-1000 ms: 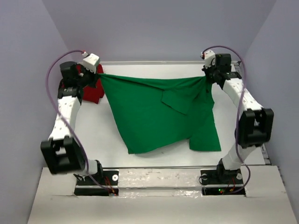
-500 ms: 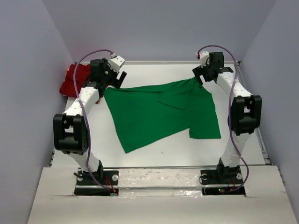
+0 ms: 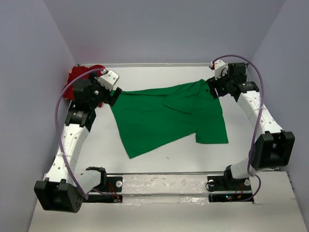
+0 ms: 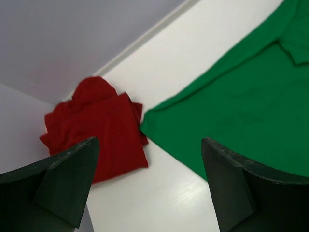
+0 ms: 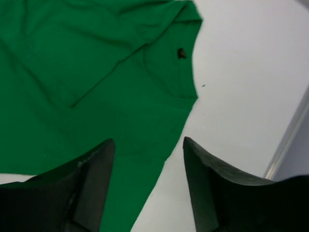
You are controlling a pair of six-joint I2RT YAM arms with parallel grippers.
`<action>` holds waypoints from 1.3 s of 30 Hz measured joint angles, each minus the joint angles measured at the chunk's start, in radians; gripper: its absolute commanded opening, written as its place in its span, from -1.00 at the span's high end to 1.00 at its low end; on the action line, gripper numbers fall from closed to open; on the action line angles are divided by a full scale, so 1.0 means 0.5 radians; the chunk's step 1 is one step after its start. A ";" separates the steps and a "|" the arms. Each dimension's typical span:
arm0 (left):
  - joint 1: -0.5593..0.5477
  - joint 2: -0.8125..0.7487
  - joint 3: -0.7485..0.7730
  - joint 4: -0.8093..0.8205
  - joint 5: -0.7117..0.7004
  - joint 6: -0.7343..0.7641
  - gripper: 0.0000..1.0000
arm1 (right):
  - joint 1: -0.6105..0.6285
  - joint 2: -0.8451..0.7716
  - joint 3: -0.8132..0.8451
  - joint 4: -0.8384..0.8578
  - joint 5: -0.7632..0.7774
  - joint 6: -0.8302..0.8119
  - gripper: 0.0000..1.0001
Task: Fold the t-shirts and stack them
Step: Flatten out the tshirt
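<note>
A flat white surface (image 3: pixel 169 162) is being covered across its middle by the bright green cloth t-shirt (image 3: pixel 164 116), which is lying spread out and creased, one flap doubled over. The deep red cloth t-shirt (image 4: pixel 96 130) is lying bunched in the far left corner, just beside the green one's corner. The left claw (image 4: pixel 148 141) is being held wide open above that spot, gripping nothing. The right claw (image 5: pixel 147 141) is being held open and empty over the green t-shirt's right end.
</note>
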 measured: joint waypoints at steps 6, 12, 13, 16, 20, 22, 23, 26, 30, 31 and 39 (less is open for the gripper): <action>0.050 -0.155 -0.188 -0.266 0.024 0.045 -0.98 | 0.000 0.130 -0.117 -0.175 -0.178 0.018 0.06; 0.129 -0.358 -0.317 -0.383 0.111 0.050 -0.98 | 0.001 0.402 -0.027 -0.362 -0.414 0.000 -0.02; 0.143 -0.372 -0.327 -0.386 0.119 0.049 -0.98 | 0.001 0.450 0.014 -0.407 -0.444 -0.002 -0.02; 0.203 -0.414 -0.362 -0.397 0.145 0.043 -0.98 | 0.018 0.634 0.165 -0.497 -0.531 -0.009 -0.02; 0.262 -0.466 -0.440 -0.407 0.164 0.031 -0.98 | 0.072 0.837 0.342 -0.558 -0.591 -0.007 -0.01; 0.282 -0.480 -0.465 -0.408 0.170 0.027 -0.98 | 0.117 0.942 0.445 -0.580 -0.613 -0.003 -0.01; 0.289 -0.486 -0.480 -0.410 0.174 0.024 -0.98 | 0.140 0.985 0.478 -0.585 -0.622 -0.001 0.00; 0.294 -0.491 -0.507 -0.409 0.176 0.019 -0.98 | 0.211 1.126 0.615 -0.642 -0.642 0.006 0.02; 0.299 -0.505 -0.537 -0.410 0.179 0.018 -0.98 | 0.296 1.278 0.725 -0.679 -0.649 0.008 0.05; 0.301 -0.507 -0.539 -0.410 0.181 0.018 -0.98 | 0.317 1.303 0.725 -0.694 -0.649 0.009 0.05; 0.306 -0.529 -0.542 -0.409 0.198 0.018 -0.98 | 0.367 1.315 0.665 -0.706 -0.624 0.014 0.06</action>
